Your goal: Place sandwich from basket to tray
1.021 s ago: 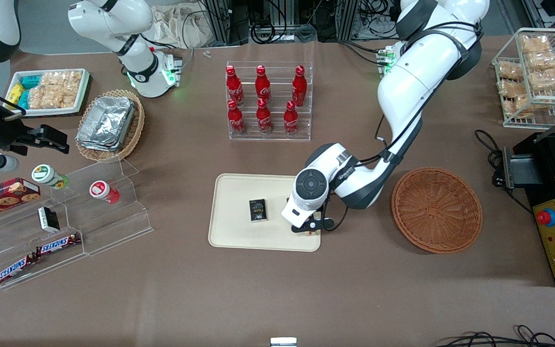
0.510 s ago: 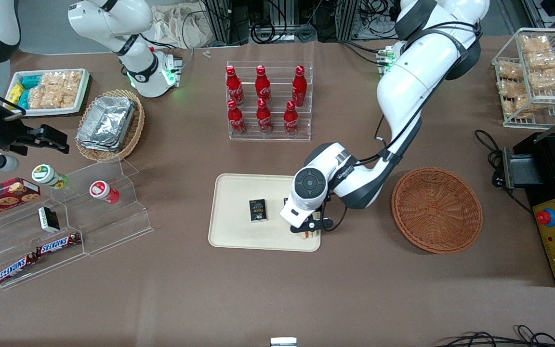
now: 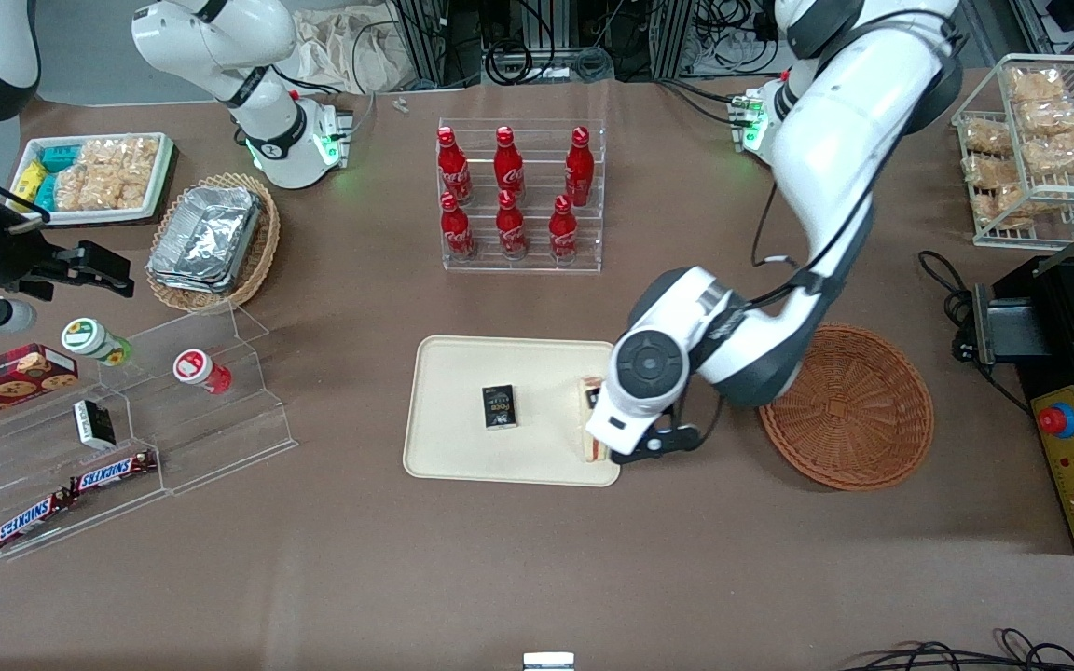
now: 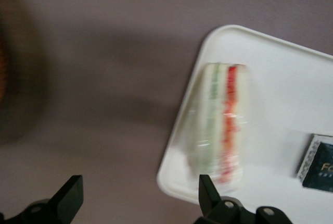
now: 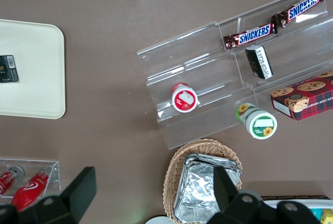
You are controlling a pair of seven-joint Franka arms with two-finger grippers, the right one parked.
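Sandwich (image 4: 221,125) lay on the tray (image 3: 462,447) edge nearest the basket (image 3: 859,419); end effector (image 4: 140,203), fingers apart and empty, needed only a clean upward retreat

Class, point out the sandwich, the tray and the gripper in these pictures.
sandwich (image 4: 222,125): left wrist view, on its striped filling edge.
tray (image 3: 462,447): front view, bare surface nearer the front camera.
gripper (image 4: 140,198): left wrist view, midway between its open fingertips, above the tray's edge.
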